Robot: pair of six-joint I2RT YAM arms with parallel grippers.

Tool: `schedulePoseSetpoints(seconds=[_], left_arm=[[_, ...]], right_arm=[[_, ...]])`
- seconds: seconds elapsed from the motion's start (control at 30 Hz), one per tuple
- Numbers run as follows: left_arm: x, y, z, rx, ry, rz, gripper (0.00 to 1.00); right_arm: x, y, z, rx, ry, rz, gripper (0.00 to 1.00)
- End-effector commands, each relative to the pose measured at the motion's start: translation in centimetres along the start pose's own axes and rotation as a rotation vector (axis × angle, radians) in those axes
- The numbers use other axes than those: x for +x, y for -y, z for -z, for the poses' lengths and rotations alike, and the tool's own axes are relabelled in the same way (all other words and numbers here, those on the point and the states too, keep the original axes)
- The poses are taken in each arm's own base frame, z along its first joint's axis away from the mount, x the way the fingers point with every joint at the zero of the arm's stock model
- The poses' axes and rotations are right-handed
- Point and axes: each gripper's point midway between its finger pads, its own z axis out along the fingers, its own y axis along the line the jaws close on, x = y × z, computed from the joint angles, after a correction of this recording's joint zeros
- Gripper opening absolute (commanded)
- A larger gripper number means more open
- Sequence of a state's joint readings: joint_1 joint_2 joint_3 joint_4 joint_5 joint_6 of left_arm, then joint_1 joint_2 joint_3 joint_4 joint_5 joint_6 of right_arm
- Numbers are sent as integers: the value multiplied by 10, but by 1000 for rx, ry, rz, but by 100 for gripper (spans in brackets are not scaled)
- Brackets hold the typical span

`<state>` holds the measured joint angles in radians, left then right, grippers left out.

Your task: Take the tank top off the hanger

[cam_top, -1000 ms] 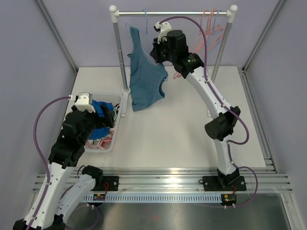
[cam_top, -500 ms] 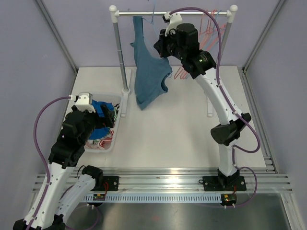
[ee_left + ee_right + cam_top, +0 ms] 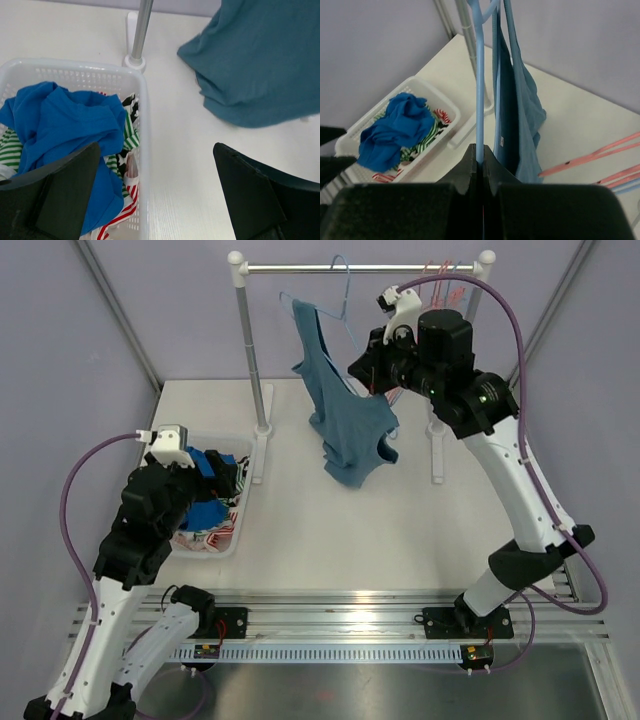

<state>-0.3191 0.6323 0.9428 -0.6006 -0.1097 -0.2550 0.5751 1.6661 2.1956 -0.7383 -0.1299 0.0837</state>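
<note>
A teal tank top (image 3: 350,425) hangs from a light blue hanger (image 3: 343,302) near the rack's rail, its hem low over the table. My right gripper (image 3: 372,358) is shut on the hanger's thin blue bar (image 3: 479,100), with the tank top (image 3: 520,110) draped just left of the jaws (image 3: 480,155). I cannot tell whether the hook is on the rail. My left gripper (image 3: 228,480) is open and empty (image 3: 156,147) above the basket's right rim, with the tank top's hem (image 3: 260,65) ahead of it to the right.
A white basket (image 3: 232,542) of mixed clothes sits at the left (image 3: 142,125). The rack's rail (image 3: 400,268) and left pole (image 3: 252,350) stand at the back. Pink hangers (image 3: 440,285) hang at the rail's right end (image 3: 590,161).
My right arm has swung right and nearer, carrying the hanger and tank top from by the left pole toward the rack's middle. The left arm has barely shifted.
</note>
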Motion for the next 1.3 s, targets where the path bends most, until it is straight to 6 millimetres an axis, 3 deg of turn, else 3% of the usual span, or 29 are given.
schedulePoseSetpoints(seconds=[0.0, 0.07, 0.1, 0.13, 0.2, 0.23, 0.3, 0.33, 0.4, 0.43, 0.47, 0.53, 0.57, 0.6, 0.67, 0.8, 1.0, 1.2, 1.23, 1.27], left_arm=[[-44, 23, 7, 85, 88, 35, 99], [-64, 35, 13, 131, 115, 79, 99], [-70, 41, 10, 150, 116, 96, 99], [-82, 54, 15, 205, 131, 131, 99], [-98, 79, 16, 296, 159, 152, 99], [-105, 88, 16, 325, 170, 168, 99], [-124, 118, 25, 420, 209, 168, 99], [-123, 130, 14, 434, 187, 159, 99], [-133, 162, 18, 497, 203, 141, 99], [-130, 170, 3, 466, 191, 109, 99], [-126, 190, 6, 504, 180, 85, 99], [-138, 206, 5, 505, 221, 44, 99], [-128, 226, -2, 528, 199, 7, 99], [-139, 233, 2, 528, 224, 0, 99], [-134, 244, -9, 481, 229, -56, 99], [-135, 239, -28, 362, 245, -95, 89], [-131, 234, -48, 272, 256, -120, 57], [-132, 240, -46, 301, 264, -129, 59], [-132, 240, -47, 300, 266, -131, 54], [-132, 240, -48, 296, 267, -136, 42]], right_arm=[[-12, -32, 46, -132, 52, 4, 0], [-1, -37, 66, -154, 40, -6, 0], [14, -36, 67, -154, 8, -20, 0], [7, -42, 87, -174, 46, -16, 0], [26, -45, 97, -193, 19, -38, 0], [20, -54, 117, -230, 56, -34, 0], [33, -56, 127, -243, 44, -57, 0], [29, -61, 143, -263, 70, -55, 0], [38, -65, 150, -280, 53, -72, 0], [42, -67, 159, -289, 46, -72, 0], [43, -67, 163, -289, 46, -72, 0], [45, -67, 172, -285, 57, -73, 0], [45, -68, 176, -289, 64, -78, 0], [48, -68, 177, -290, 61, -82, 0], [51, -70, 183, -302, 60, -76, 0], [59, -67, 184, -285, 39, -73, 0], [70, -62, 184, -263, 23, -73, 0], [80, -48, 172, -194, -7, -67, 0], [80, -50, 172, -205, -9, -66, 0], [81, -52, 171, -213, -12, -69, 0]])
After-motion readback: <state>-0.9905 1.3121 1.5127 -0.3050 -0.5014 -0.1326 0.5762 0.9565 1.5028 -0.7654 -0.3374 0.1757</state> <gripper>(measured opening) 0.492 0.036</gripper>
